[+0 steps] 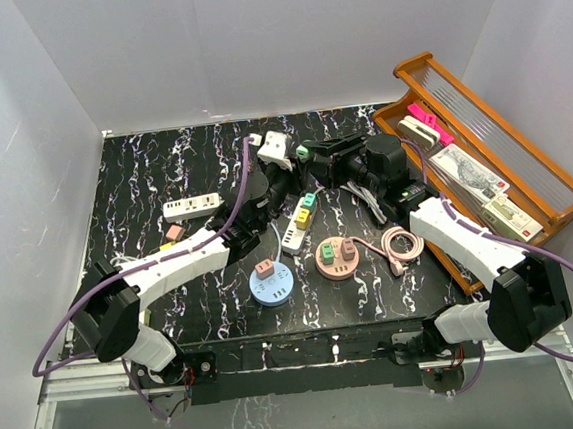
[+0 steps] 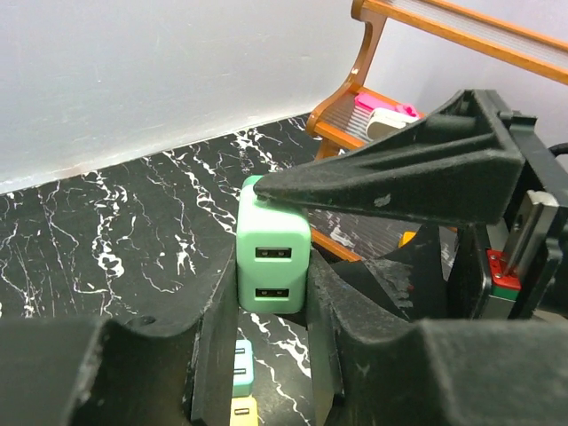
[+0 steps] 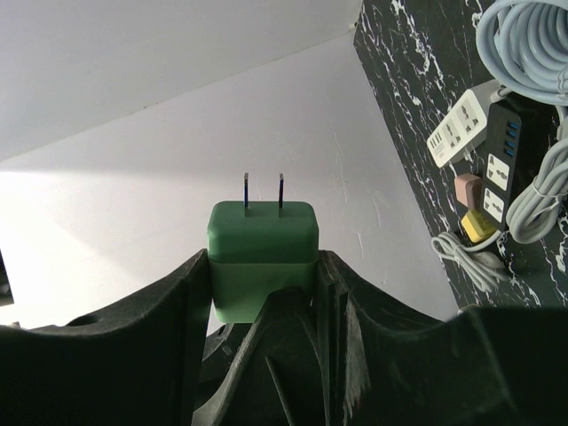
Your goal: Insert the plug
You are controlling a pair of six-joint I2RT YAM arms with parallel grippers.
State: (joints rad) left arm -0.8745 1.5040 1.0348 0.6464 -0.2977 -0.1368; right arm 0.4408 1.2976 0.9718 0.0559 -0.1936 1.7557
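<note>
The left gripper [image 2: 272, 288] is clamped on the sides of the green plug [image 2: 273, 257], and the right gripper [image 3: 262, 266] has the same plug pinched too. One of its black fingers lies across the plug's top in the left wrist view. So both arms have hold of one small thing, up in the air over the back middle of the counter [image 1: 162, 165], high above the clutter of sockets.

That is what I'd worry about. If either arm pulls away before the other lets go, the plug could twist in the grip or pop out and drop. The prongs [image 3: 247, 191] point out toward the wall rather than down at anything, so it needs turning before it meets the white power strip [image 1: 291, 239] or the pink round socket [image 1: 336, 257]. A skewed grip would leave the blades catching on the socket face.

The plug itself is a mint-green, round-cornered block. It has two USB ports [image 2: 273, 253] stacked on one face and two flat metal blades, straight and parallel, on the opposite end.
</note>
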